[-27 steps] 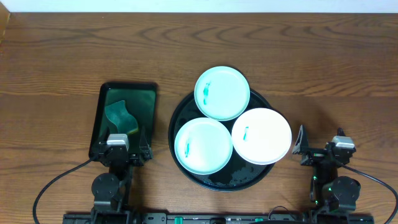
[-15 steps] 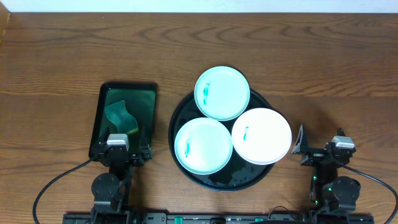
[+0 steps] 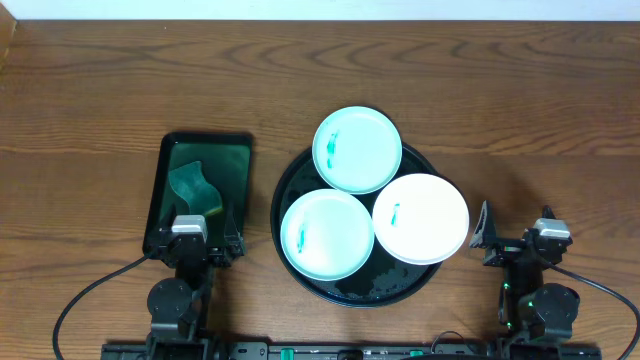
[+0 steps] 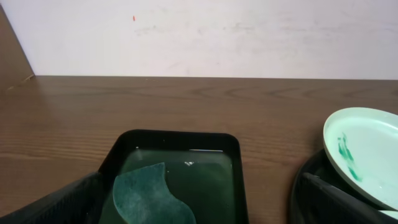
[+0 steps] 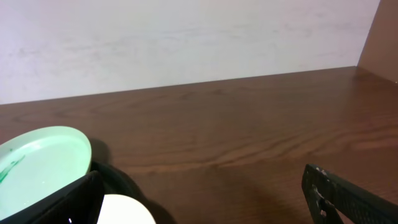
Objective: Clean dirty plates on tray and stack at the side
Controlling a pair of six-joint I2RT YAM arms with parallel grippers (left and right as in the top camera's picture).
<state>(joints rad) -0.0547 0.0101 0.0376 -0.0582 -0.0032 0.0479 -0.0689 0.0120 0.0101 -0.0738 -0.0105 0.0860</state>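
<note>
The round black tray sits at the table's front middle with three plates on it. A mint-green plate with a teal smear lies at the back; it also shows in the left wrist view and the right wrist view. A second mint-green plate lies at the front left. A white plate with a small teal mark lies at the right, its edge in the right wrist view. My left gripper is open and empty at the green tray's near end. My right gripper is open and empty, right of the black tray.
A smaller rectangular dark green tray stands left of the black tray and holds a teal sponge in shallow water; both show in the left wrist view, tray and sponge. A pale wall rises behind the table.
</note>
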